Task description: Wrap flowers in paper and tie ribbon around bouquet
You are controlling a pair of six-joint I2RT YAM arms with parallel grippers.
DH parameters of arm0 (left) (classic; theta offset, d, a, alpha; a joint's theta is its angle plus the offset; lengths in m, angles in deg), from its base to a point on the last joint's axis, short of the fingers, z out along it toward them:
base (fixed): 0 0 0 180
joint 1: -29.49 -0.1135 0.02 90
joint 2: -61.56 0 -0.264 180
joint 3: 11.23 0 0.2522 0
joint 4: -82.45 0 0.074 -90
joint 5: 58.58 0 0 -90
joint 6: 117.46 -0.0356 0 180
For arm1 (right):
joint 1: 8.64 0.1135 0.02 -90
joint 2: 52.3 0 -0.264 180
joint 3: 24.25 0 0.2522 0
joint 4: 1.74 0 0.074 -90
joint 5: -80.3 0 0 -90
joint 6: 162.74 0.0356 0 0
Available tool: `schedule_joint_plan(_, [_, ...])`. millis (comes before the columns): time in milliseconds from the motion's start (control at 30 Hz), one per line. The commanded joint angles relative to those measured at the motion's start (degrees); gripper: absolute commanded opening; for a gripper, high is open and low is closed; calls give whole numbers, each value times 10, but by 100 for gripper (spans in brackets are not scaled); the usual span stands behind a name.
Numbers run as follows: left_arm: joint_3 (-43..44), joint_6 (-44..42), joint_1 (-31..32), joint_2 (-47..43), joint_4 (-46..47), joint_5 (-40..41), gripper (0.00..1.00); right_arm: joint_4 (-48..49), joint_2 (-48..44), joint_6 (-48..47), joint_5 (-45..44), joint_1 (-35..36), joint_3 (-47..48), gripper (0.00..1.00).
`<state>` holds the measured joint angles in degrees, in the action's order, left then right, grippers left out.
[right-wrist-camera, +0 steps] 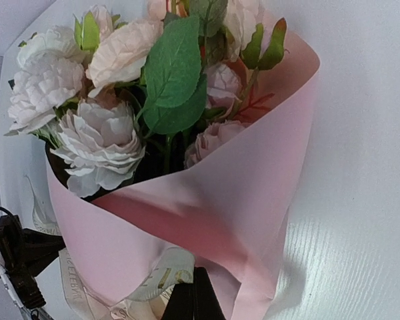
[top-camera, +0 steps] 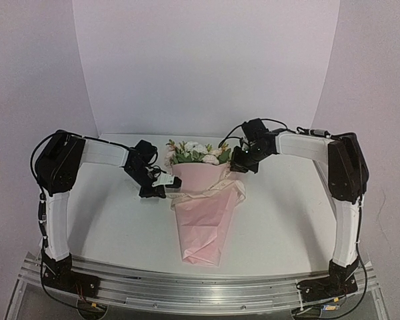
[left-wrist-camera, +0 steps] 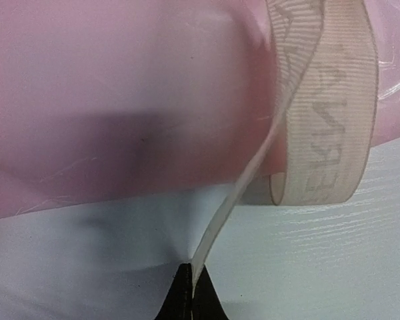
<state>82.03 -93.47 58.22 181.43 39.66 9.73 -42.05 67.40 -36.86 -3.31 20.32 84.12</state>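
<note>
Lying mid-frame in the top view on the white, faintly grained table (top-camera: 287,213), the bouquet (top-camera: 201,220) was a tapering cone of thin, smooth pink paper (right-wrist-camera: 213,220), its mouth filled by the flowers (right-wrist-camera: 100,143), ruffled pale blooms with veined green leaves. The ribbon (left-wrist-camera: 333,127), a ribbed cream strip with faint lettering, looped the cone's middle, the left gripper (left-wrist-camera: 190,293) at its left pinched closed on one strand. The right gripper (right-wrist-camera: 193,300), upper right beside the blooms, was closed; whether it held anything could not be told.
</note>
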Motion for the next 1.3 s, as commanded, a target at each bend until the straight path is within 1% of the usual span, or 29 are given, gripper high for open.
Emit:
schedule_joint_plan(0, [-33, 31, -18, -9, 13, 53, 0, 4, -45, -20, -20, -26, 21, 0])
schedule_joint_plan(100, [-46, 43, -29, -28, 24, 66, 0, 0, -62, -28, -29, -37, 12, 0])
schedule_joint_plan(233, [-72, 31, -40, -44, 32, 83, 0, -5, -109, -38, -57, -45, -10, 0])
schedule_joint_plan(367, [-95, 26, -41, -56, 42, 80, 0, -11, -158, -74, -55, -45, 10, 0])
schedule_joint_plan(467, [-86, 38, -41, -54, 36, 70, 0, -11, -185, -101, -34, -44, 31, 0])
schedule_joint_plan(600, [-64, 55, -36, -56, 21, 45, 0, -9, -206, -131, 21, -38, 53, 0])
schedule_joint_plan(667, [-48, 64, -30, -58, 6, 31, 0, -9, -210, -137, 52, -35, 61, 0])
schedule_joint_plan(733, [-37, 72, -23, -61, -3, 22, 0, -6, -218, -134, 64, -34, 61, 0])
schedule_joint_plan(900, [-37, 75, -20, -60, -4, 27, 0, -7, -258, -128, 7, -35, 55, 0])
schedule_joint_plan(967, [-44, 77, -20, -60, 1, 29, 0, -9, -264, -118, 6, -34, 60, 0])
schedule_joint_plan(1033, [-40, 89, -20, -62, 1, 18, 0, -11, -258, -112, 22, -27, 74, 0])
schedule_joint_plan(1100, [-26, 99, -13, -62, -8, 7, 0, -13, -252, -127, 24, -5, 93, 0])
schedule_joint_plan(1267, [25, 115, 11, -65, -35, -19, 0, -14, -235, -148, 9, 39, 190, 0])
